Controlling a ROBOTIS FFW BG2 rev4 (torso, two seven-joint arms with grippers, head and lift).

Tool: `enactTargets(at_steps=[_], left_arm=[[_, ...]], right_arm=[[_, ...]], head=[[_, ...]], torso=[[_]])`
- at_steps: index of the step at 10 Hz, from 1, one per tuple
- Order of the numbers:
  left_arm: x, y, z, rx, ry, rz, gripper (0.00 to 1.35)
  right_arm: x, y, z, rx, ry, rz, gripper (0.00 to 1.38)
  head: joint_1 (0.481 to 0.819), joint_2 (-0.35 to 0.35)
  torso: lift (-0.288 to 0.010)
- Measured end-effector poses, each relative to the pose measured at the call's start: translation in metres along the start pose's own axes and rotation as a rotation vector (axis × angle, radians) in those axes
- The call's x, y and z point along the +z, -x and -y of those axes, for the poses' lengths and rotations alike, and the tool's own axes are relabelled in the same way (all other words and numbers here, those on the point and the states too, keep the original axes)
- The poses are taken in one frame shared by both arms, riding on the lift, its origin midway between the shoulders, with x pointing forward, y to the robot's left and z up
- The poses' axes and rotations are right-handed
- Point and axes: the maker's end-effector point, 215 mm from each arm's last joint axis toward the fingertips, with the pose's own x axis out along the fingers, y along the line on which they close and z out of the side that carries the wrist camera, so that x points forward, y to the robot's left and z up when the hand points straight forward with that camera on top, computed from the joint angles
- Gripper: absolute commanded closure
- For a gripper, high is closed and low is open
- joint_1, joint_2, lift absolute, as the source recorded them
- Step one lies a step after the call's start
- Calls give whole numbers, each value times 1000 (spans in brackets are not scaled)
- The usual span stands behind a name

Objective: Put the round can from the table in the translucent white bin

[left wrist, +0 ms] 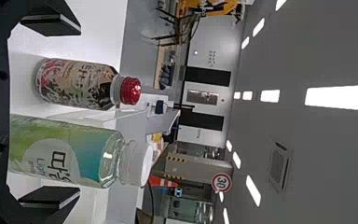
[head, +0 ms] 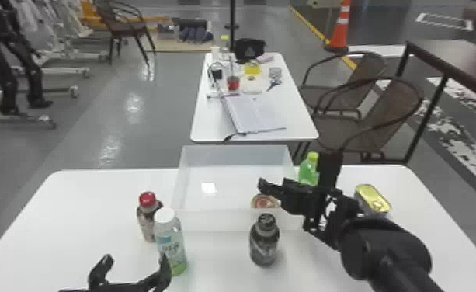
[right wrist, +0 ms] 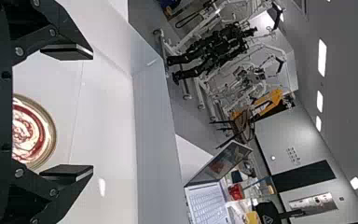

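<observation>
At tabletop's [head: 73, 217] near edge, L of ctr, got left gripper [head: 136, 258], fingers spread wide, i.e. unclenched. Just beyond, see white-capped bottle [head: 170, 240] standing upright, overlapped by R-hand finger in head view; can't tell if touching. In left wrist view, see same bottle btwn the two fingers, w/ red-capped bottle [head: 148, 217] there too. On tabletop, find the latter upright a bit farther from near edge, close to the former, on side toward L edge.

R of ctr, have dark bottle [head: 264, 240] upright, nr bin's near wall. Over bin's R side, see right gripper [head: 296, 169], arm coming in from near R corner. Fingers wide apart, likewise unclenched, above can [head: 264, 201].

Can spot that can inside bin [head: 209, 221], nr near wall, toward near R corner. In right wrist view, see it round side up, btwn fingers but well back from tips, w/ a gap either side.

Toward tabletop's R edge, find yellow-topped tin [head: 372, 198]. Nr far edge, just beside bin's R wall, have green bottle [head: 308, 171] upright.

Farther off: see 2nd table [head: 211, 130] w/ open laptop [head: 254, 114] nr its near edge, red cup [head: 233, 83] & scissors [head: 274, 83] behind, black bag [head: 249, 48] nr far edge.
</observation>
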Motion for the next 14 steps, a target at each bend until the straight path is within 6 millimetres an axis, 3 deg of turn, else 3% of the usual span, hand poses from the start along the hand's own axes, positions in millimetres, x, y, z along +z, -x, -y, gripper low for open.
enactTargets(at_steps=[3,5,6,10,12,14], left_arm=[[0,0,0,-1,0,-1,98],[0,0,2,-4,-1,-2,98],[0,0,3,-5,-2,-2,98],[1,-1,2,-4,-7,-1,93],[2,0,-1,1,-13,1,98],[2,2,-5,5,-20,3,96]], right_arm=[[10,3,-1,2,9,32,403],[55,25,-3,-17,82,156,403],[62,45,3,-47,91,195,403],[56,142,16,-176,208,308,403],[35,189,21,-259,311,345,403],[8,219,31,-311,310,333,403]], head=[[549,0],[549,0],[549,0],[549,0],[549,0],[549,0]], torso=[[-100],[-100],[-100],[-100],[-100],[-100]])
